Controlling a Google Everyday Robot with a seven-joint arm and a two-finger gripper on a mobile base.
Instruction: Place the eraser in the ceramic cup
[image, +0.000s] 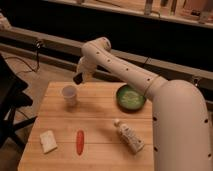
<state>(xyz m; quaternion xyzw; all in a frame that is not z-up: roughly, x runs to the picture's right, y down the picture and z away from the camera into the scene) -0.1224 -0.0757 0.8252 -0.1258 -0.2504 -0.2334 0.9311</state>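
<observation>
I have the hand (79, 77) gripping the black eraser (77, 79) above the table, at one o'clock from the ceramic cup (69, 94); released here, it misses the narrow rim or tips the cup.

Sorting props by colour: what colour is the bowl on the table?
Dark green bowl, in the camera view; the gripper hangs just behind and right of the ceramic cup.

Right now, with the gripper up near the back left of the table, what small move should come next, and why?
Probably ease the gripper a little toward the camera and left, until it is over the ceramic cup. The dark eraser appears to be at the gripper's tip, which hangs just behind and right of the cup's rim, not above its mouth. The cup stands upright on the wooden table.
</observation>
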